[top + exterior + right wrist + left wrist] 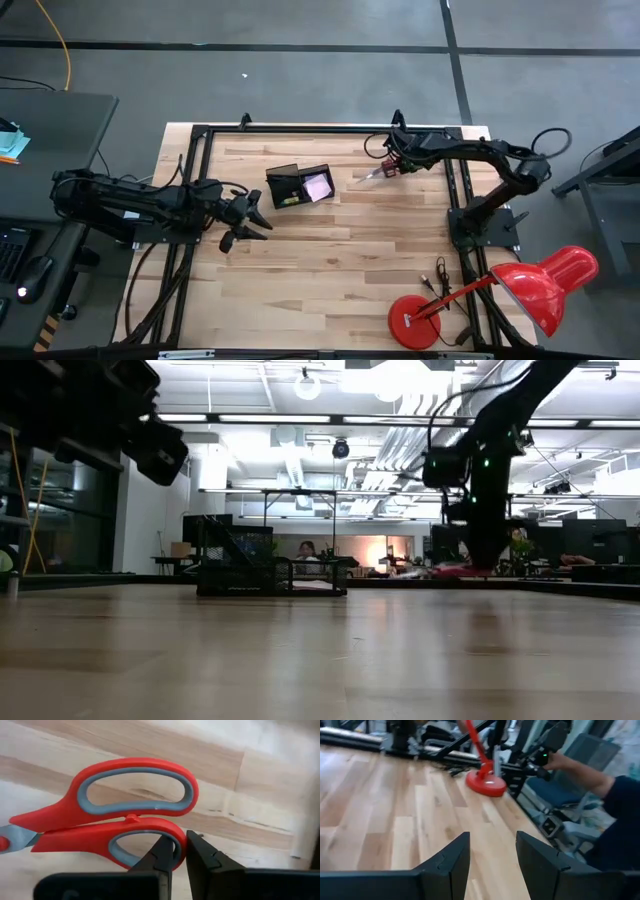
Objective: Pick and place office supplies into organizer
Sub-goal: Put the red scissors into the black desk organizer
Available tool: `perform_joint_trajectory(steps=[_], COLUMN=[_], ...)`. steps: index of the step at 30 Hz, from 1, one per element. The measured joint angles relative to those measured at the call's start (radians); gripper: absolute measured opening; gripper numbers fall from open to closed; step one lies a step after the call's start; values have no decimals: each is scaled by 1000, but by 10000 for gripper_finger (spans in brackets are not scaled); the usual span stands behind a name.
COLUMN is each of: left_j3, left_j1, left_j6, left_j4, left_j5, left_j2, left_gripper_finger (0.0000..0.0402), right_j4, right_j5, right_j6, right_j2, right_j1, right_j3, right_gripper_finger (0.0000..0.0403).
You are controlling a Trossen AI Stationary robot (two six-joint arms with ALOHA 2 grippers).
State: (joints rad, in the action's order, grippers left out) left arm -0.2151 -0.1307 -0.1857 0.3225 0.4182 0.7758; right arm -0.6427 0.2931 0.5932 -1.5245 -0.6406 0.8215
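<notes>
left gripper [250, 222]: one, jaws part-spread, held nothing, above table [330, 270] left of organizer
organizer [298, 185]: one, mid-table, one pink pad [317, 186] inside
scissors [378, 171]: one pair, held just off table right of organizer
right gripper [179, 851]: fingers pinched lower handle loop

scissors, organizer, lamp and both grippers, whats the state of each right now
scissors: blades closed, held just off the table, one handle loop pinched
right gripper: shut on the scissors' handle loop, at the table's far right
left gripper: open, empty, above the table's left side
organizer: upright on the table, pink pad in one compartment
red lamp: standing at the near right corner
</notes>
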Motion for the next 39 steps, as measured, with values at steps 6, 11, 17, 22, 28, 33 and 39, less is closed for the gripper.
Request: perform_joint_trajectory(steps=[6, 11, 17, 22, 28, 33, 39], left_j3=[0, 0, 0, 0, 0, 0, 0], left_j1=[0, 0, 0, 0, 0, 0, 0], left_j6=[-24, -28, 18, 35, 43, 54, 117], left_j4=[-61, -143, -271, -386, -471, -471, -513], left_j5=[70, 88, 109, 108, 106, 67, 59], left_j2=[-101, -208, -358, -459, -521, -571, -673], left_gripper_finger=[145, 145, 145, 145, 145, 145, 145], right_j4=[21, 90, 274, 495, 870, 1149, 1236], right_j5=[140, 299, 450, 574, 646, 647, 686], right_j6=[-30, -137, -301, -514, -807, -1043, -1158], right_j2=[109, 172, 177, 177, 140, 58, -60], right_j1=[131, 271, 413, 496, 564, 585, 583], right_j3=[0, 0, 0, 0, 2, 2, 37], right_gripper_finger=[12, 13, 13, 12, 12, 12, 14])
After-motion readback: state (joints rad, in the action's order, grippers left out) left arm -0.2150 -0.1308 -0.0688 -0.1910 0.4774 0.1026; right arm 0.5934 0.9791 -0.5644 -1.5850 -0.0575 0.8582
